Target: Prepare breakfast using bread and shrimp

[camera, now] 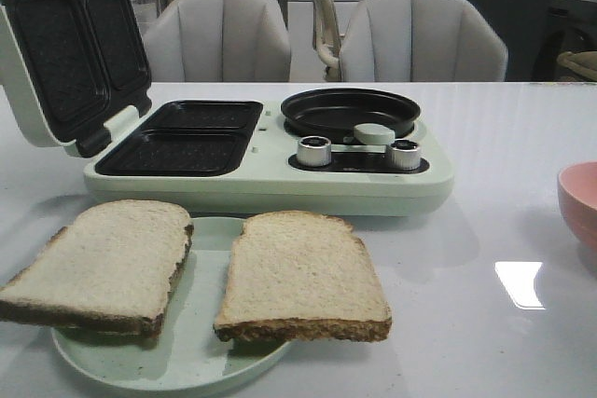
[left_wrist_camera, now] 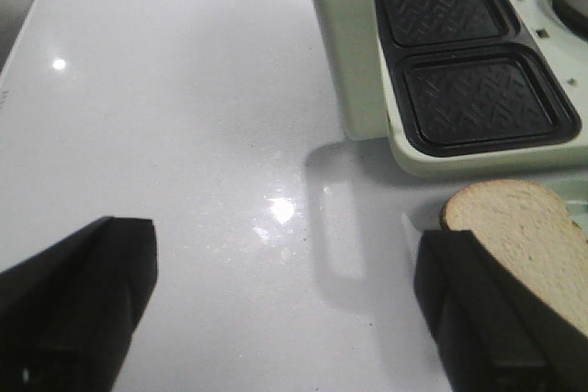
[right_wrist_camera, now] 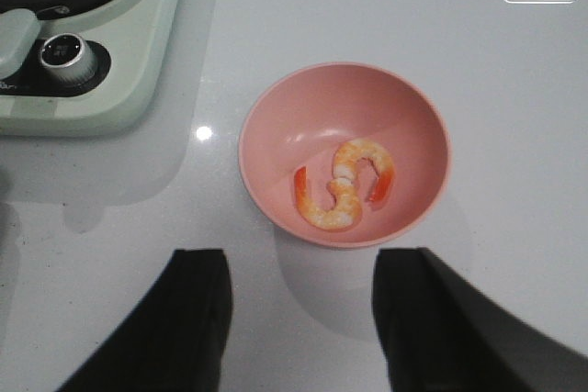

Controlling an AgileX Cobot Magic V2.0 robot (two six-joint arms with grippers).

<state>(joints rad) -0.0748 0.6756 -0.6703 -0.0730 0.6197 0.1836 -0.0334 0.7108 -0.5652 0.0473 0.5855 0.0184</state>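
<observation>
Here, with the black left gripper [left_wrist_camera: 285, 309] spread wide and holding nothing above the glossy white table [left_wrist_camera: 184, 135], best lowered over the nearer of the two square pale bread slices with brown crusts [camera: 103, 263] on the pale green round plate [camera: 187, 351], at 6 o'clock from the mint-green breakfast maker with dark grill wells [camera: 177, 151], pinching by the crust. Likewise parted and unladen, the black right gripper [right_wrist_camera: 303, 319] above the pink round bowl [right_wrist_camera: 276, 107] with two curled orange-white shrimp [right_wrist_camera: 344, 181], at 3 o'clock near the table's right side; open room between plate and bowl, but care needed near the raised lid [camera: 65, 44] at 10 o'clock.
</observation>
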